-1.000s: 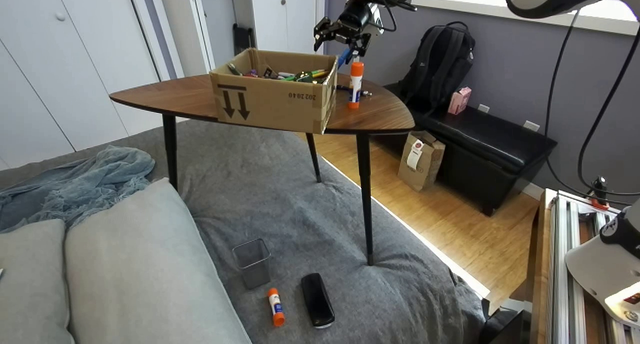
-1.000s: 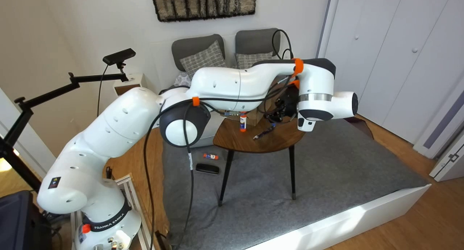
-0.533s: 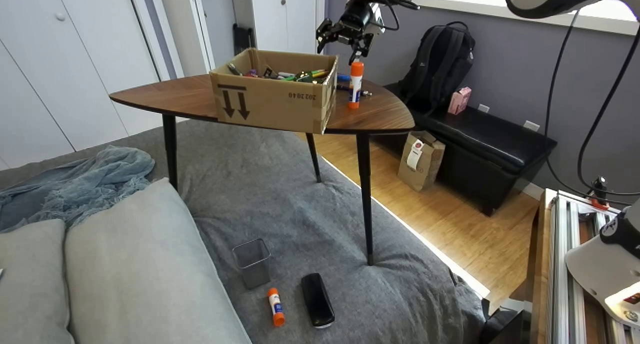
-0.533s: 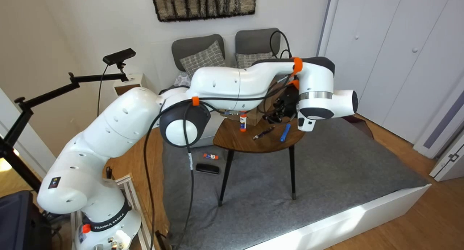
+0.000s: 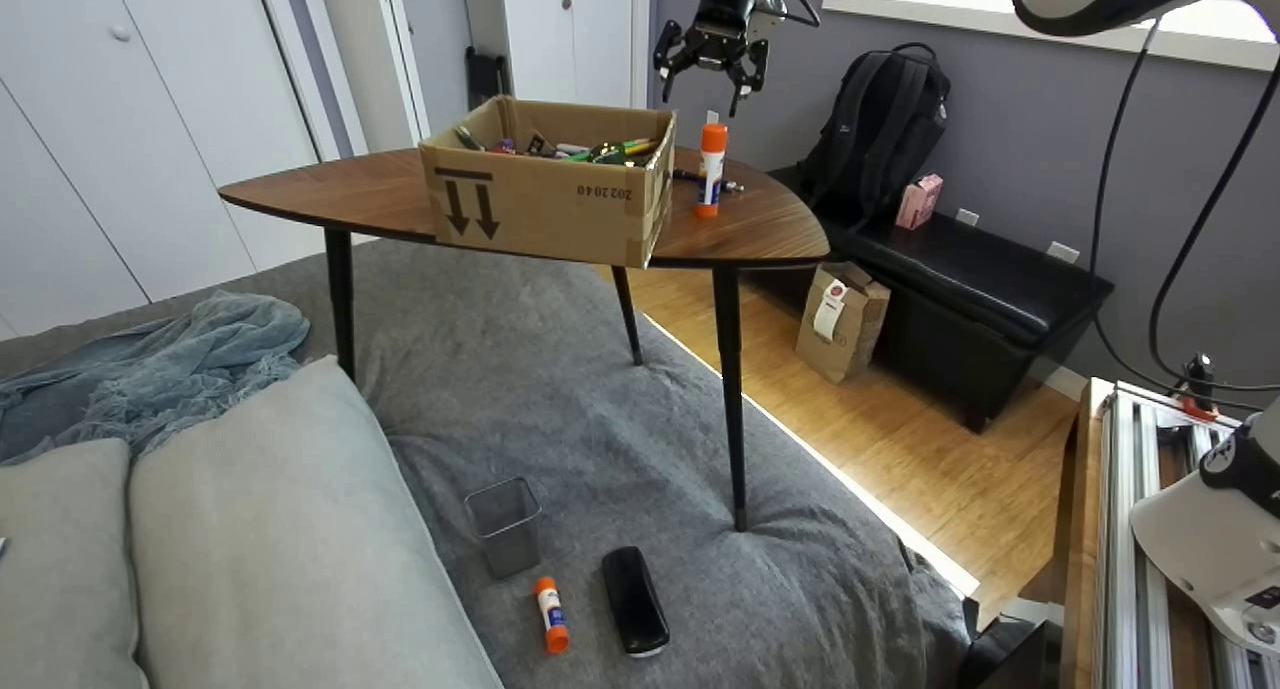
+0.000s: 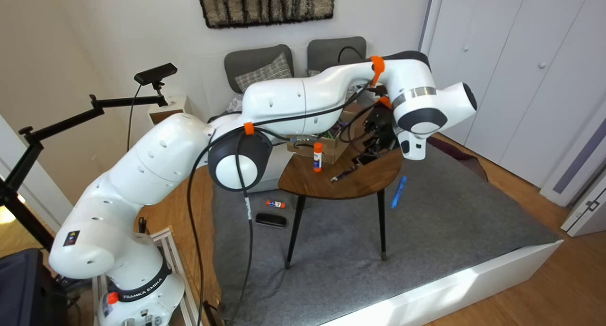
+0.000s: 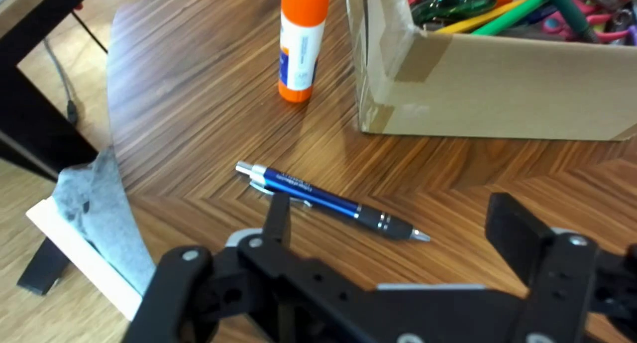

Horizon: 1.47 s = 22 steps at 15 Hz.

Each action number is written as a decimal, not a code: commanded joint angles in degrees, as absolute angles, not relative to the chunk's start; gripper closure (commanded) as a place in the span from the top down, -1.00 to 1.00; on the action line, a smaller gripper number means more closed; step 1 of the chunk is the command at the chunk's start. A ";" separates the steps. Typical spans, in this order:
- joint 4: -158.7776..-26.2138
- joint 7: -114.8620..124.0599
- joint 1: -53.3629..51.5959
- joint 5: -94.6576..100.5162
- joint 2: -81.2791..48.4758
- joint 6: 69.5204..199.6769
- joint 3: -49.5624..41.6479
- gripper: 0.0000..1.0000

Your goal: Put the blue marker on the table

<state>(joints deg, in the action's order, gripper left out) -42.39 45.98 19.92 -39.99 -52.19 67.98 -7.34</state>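
Note:
The blue marker (image 6: 399,192) is a slim blue stick in mid-air beside the table's edge in an exterior view. It is hidden in the other exterior picture and out of the wrist view. The brown wooden table (image 5: 320,191) shows in both exterior views (image 6: 307,186), and its top fills much of the wrist view (image 7: 199,89). My gripper (image 5: 700,101) is open and empty above the table top, beside the cardboard box. In the wrist view its fingers (image 7: 388,213) stand wide apart above a dark blue pen (image 7: 318,197), which lies on the table untouched.
The cardboard box (image 5: 545,209) of pens and tools stands on the table. An upright orange-capped glue stick (image 5: 710,169) is beside it. Another glue stick (image 5: 552,615), a black case (image 5: 635,601) and a mesh cup (image 5: 503,529) are on the bedding below.
The blue marker was tilted under the gripper, then lay on the table near its edge, and is now off the table in mid-air. The arm has risen and the gripper has swung more upright.

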 commanded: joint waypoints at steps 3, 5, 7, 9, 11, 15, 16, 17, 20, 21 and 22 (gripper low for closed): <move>-33.17 39.42 17.67 -30.89 -52.49 68.59 -9.34 1.00; -31.38 36.35 16.75 -28.35 -52.10 69.54 -9.99 1.00; -29.83 33.36 15.35 -25.73 -51.58 70.37 -10.72 1.00; -28.33 30.74 13.66 -23.41 -50.76 70.86 -11.39 1.00; -22.36 29.74 13.59 -18.40 -51.91 69.51 -7.63 1.00; -24.64 24.01 9.17 -10.63 -46.88 73.35 -6.53 1.00; -24.49 22.57 8.13 -9.03 -45.99 74.06 -6.31 1.00; -24.43 21.15 7.12 -7.54 -45.14 74.81 -6.18 1.00; -24.20 16.20 4.53 -3.86 -42.93 77.76 -5.75 1.00; -24.15 14.36 3.94 -2.97 -42.54 79.26 -5.60 1.00; -24.04 12.44 3.48 -2.30 -42.23 80.81 -5.40 1.00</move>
<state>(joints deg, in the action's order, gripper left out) -24.03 17.71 4.56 -5.58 -43.60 77.40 -6.54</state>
